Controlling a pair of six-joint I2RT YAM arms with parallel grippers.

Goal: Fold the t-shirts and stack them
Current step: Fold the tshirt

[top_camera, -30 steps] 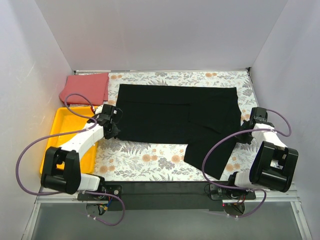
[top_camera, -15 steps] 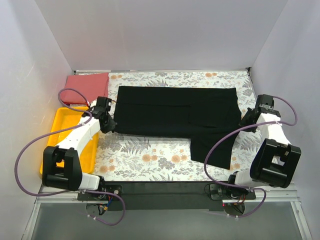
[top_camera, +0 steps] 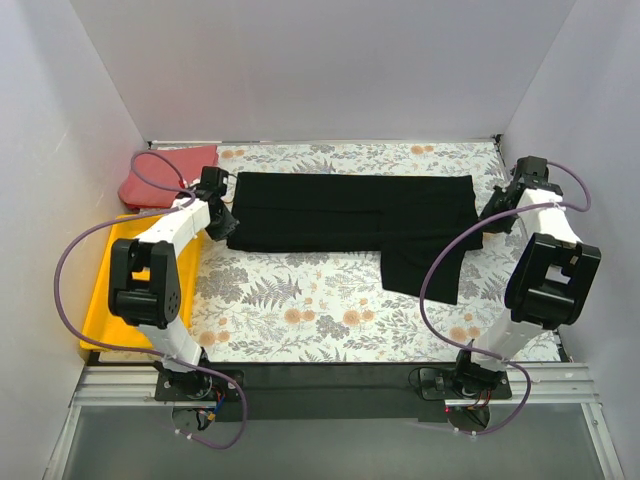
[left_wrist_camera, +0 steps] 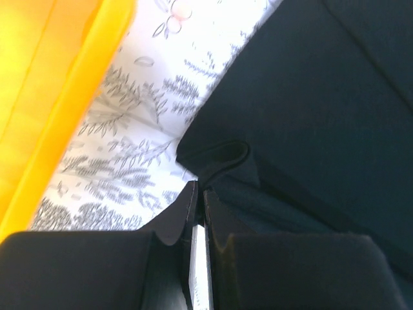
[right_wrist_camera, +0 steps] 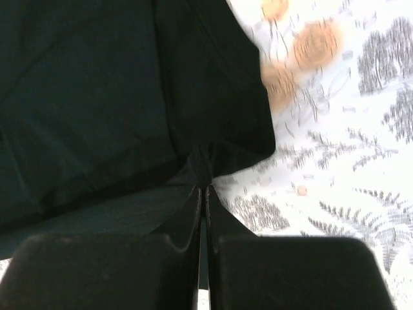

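The black t-shirt (top_camera: 350, 212) lies across the floral cloth as a wide, folded band, with one flap (top_camera: 420, 268) reaching toward the front right. My left gripper (top_camera: 222, 215) is shut on its left edge. In the left wrist view a pinched fold of the black t-shirt (left_wrist_camera: 310, 97) sits at the left gripper (left_wrist_camera: 199, 190). My right gripper (top_camera: 493, 214) is shut on the right edge. The right wrist view shows the black t-shirt (right_wrist_camera: 97, 84) bunched at the right gripper (right_wrist_camera: 203, 187). The coral-red t-shirt (top_camera: 160, 180) lies folded at the back left, partly behind the left arm's cable.
A yellow tray (top_camera: 110, 290) stands along the left side, close to the left arm; its rim (left_wrist_camera: 51, 97) also shows in the left wrist view. The floral cloth (top_camera: 300, 300) covers the table. White walls close in the left, back and right.
Both grippers have moved toward the back wall, drawing the black t-shirt's near edge with them. The shirt is now a narrower band, and the front right flap is shorter.
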